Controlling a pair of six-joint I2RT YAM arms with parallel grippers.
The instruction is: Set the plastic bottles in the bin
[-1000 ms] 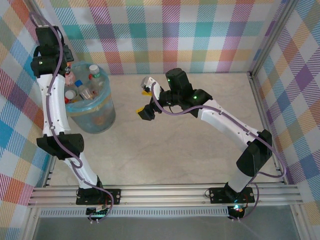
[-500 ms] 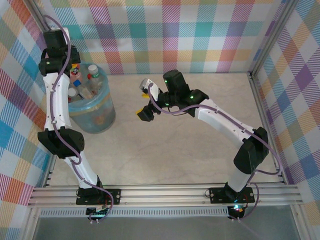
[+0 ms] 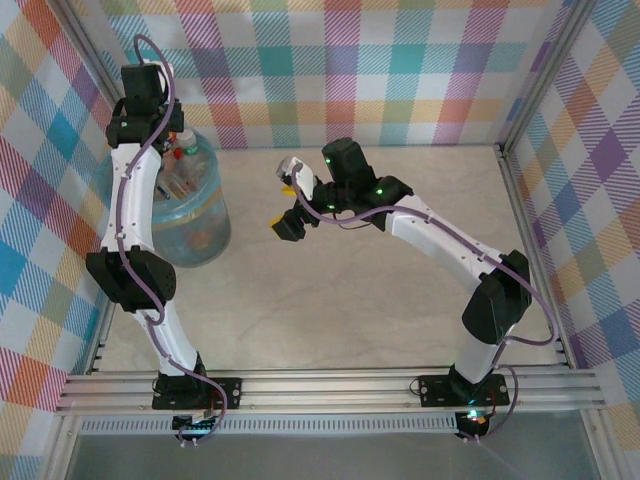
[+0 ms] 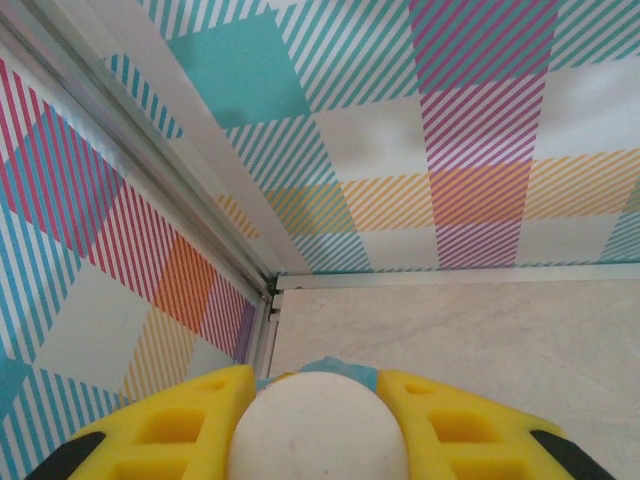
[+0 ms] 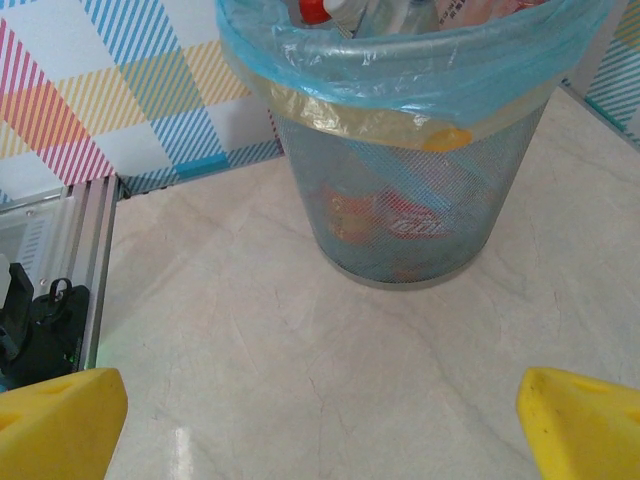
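The bin (image 3: 195,225) stands upright in the far left corner of the worktop (image 3: 350,290), and the plastic bottles (image 3: 180,170) that can be seen lie inside it. The left gripper (image 4: 316,392) is up at that same corner, where the checked walls meet. Its yellow fingers (image 4: 170,432) are drawn in narrow around a white domed object (image 4: 318,440) with a sliver of light blue behind it. Whether this is a bottle's cap or its base cannot be told, since the rest is hidden. The right gripper (image 5: 320,420) hangs over the middle of the worktop toward the far edge, well apart from the bin and to its right. It faces the bin with its jaws spread wide and nothing between them. The bin is round and tapered, narrower at the foot, made of fine wire mesh. A translucent light-blue bag (image 5: 400,70) is folded over its rim. At the mouth a red cap (image 5: 312,10) and clear necks point upward, their long axes roughly upright or leaning. Red labels (image 5: 385,225) show blurred through the mesh, and their direction is unclear. The worktop is smooth, pale and marbled.
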